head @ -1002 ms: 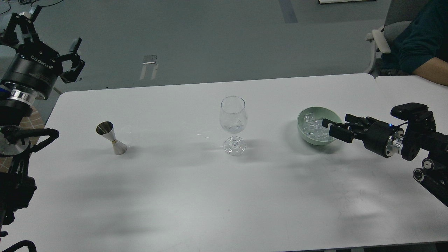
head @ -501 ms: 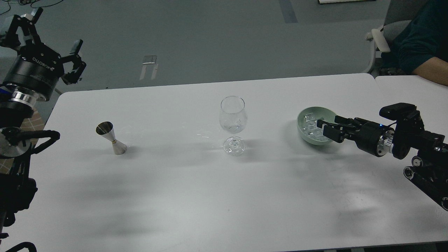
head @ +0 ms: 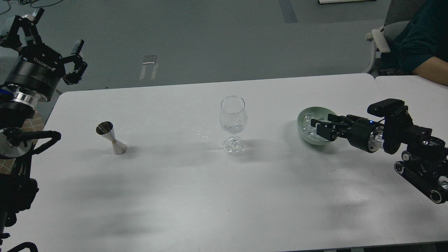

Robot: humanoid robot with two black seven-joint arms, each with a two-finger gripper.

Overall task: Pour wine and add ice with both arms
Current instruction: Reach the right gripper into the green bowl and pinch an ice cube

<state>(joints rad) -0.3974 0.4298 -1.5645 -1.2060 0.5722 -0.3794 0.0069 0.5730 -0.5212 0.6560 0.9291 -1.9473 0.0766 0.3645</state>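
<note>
The ice [head: 308,121] is a heap of clear cubes in a pale green bowl [head: 316,109] at the table's right. My right gripper [head: 316,127] reaches in from the right, low over the bowl, with its fingers apart among the cubes; nothing shows held between them. A clear stemmed wine glass [head: 233,115] stands upright mid-table, with glassy glints low in its bowl that I cannot identify. A steel jigger [head: 111,137] stands at the left. My left gripper [head: 57,28] is raised off the table's far left corner, open and empty.
A person's teal-sleeved arm [head: 421,45] rests at the table's far right corner beside a grey chair [head: 379,38]. The white table [head: 196,196] has a seam near its right end. My right arm's thick links [head: 420,164] lie over the right edge.
My right gripper has moved left, from the bowl's right rim to in over the ice. The left arm has hardly shifted.
</note>
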